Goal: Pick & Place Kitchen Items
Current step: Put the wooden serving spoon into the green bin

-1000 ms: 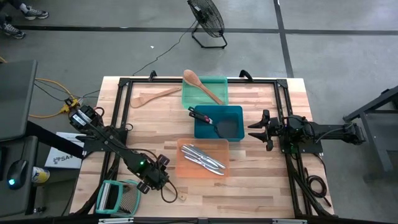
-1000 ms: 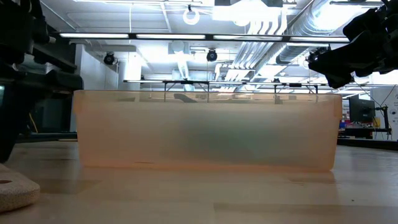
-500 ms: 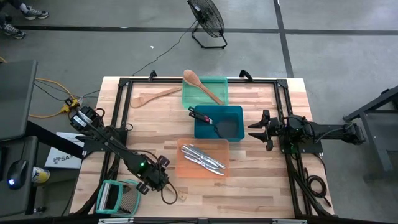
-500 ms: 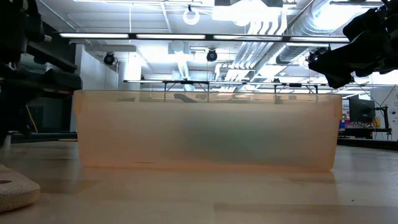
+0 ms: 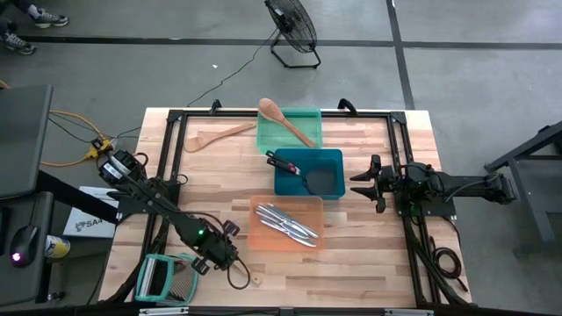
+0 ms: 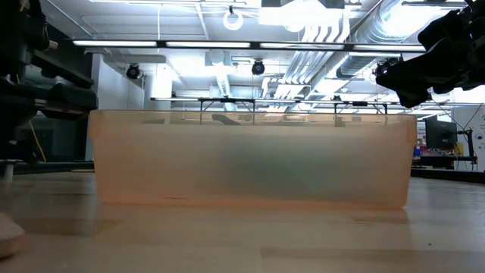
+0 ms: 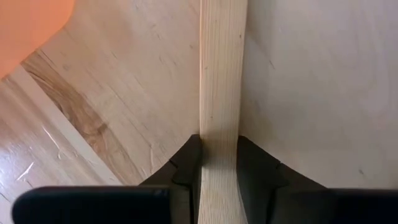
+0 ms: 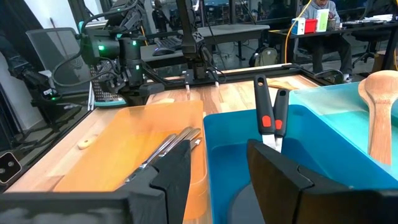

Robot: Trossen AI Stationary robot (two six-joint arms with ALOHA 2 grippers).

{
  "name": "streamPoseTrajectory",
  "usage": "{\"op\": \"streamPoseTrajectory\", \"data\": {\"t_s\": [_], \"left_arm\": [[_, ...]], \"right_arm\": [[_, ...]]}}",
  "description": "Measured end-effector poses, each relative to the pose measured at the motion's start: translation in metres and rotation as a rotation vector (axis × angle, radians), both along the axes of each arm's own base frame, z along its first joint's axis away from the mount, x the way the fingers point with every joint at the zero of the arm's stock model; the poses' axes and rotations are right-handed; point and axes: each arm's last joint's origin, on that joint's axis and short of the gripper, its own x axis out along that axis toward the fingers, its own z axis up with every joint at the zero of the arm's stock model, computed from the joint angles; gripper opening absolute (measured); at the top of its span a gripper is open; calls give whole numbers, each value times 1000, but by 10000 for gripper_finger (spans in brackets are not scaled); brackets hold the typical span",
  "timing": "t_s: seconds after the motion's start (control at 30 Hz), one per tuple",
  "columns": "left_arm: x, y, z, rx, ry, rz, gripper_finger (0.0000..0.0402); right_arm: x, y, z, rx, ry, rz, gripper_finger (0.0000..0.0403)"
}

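My left gripper [image 5: 230, 262] is near the table's near left, shut on a pale wooden utensil whose holed free end [image 5: 257, 279] points toward the near edge. Its flat handle [image 7: 221, 74] runs forward from between the fingers. My right gripper [image 5: 358, 184] hovers open and empty beside the blue tray [image 5: 332, 158], which holds a black spatula [image 8: 268, 112]. The orange tray [image 5: 263, 239] holds silver knives. A wooden spoon [image 5: 285, 123] leans on the green tray's rim [image 5: 316, 114]. A wooden spatula [image 5: 215, 136] lies flat on the far left of the table. My left gripper pinches the utensil's flat handle by its two narrow edges [image 7: 219, 155], between the two fingers [image 7: 186, 165]. The fingers point almost straight down, across the handle. The holed end [image 6: 6, 231] is down at tabletop level; I cannot tell whether it rests there.
The three trays stand in a row from the far middle to the near middle of the table. A green-framed rack [image 5: 167, 276] sits at the near left corner. A black frame [image 5: 176, 118] runs around the table. Bare wood lies between the orange tray and the near edge.
In the low view the utensil's holed end has moved almost out of the picture at its left edge. The dark bulk of my left arm there reaches less far down than before. My left gripper has just closed on the handle.
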Motion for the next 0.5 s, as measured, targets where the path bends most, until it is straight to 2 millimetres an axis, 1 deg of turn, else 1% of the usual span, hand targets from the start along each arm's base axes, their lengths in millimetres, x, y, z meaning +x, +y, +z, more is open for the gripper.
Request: {"op": "streamPoseTrajectory", "data": {"t_s": [0.17, 0.5], "left_arm": [[-1, -2, 8, -7, -6, -17, 70], [4, -10, 25, -27, 5, -50, 70]], "right_arm": [[0, 0, 0, 0, 0, 0, 149], [0, 0, 0, 0, 0, 0, 149]]}}
